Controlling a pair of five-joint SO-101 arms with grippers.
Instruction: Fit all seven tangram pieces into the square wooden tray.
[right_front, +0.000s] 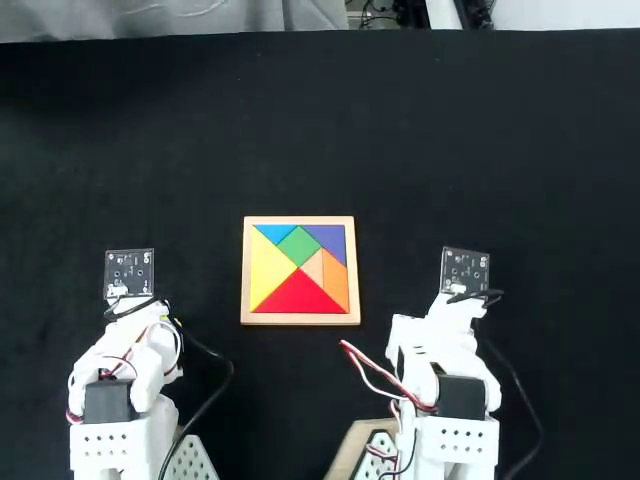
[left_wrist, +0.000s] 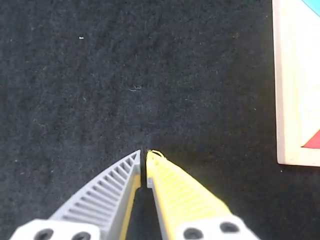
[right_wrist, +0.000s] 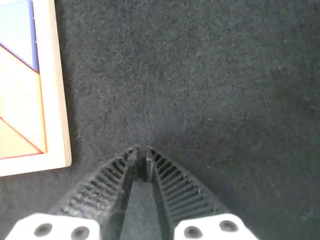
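The square wooden tray (right_front: 244, 270) lies in the middle of the black table, holding coloured tangram pieces packed into a full square: yellow (right_front: 266, 275), red (right_front: 301, 296), green (right_front: 298, 246), blue, purple, tan and orange. The tray's edge (left_wrist: 285, 95) shows in the left wrist view, and its corner (right_wrist: 57, 125) in the right wrist view. My left gripper (left_wrist: 143, 155) rests shut over bare cloth to the left of the tray. My right gripper (right_wrist: 142, 151) rests shut over bare cloth to the right of it. Neither holds anything.
Both arm bases stand at the table's near edge, the left one (right_front: 120, 400) and the right one (right_front: 445, 400), with cables trailing beside them. A pale board corner (right_front: 365, 455) shows at the near edge. A grey curtain hangs behind the table's far edge.
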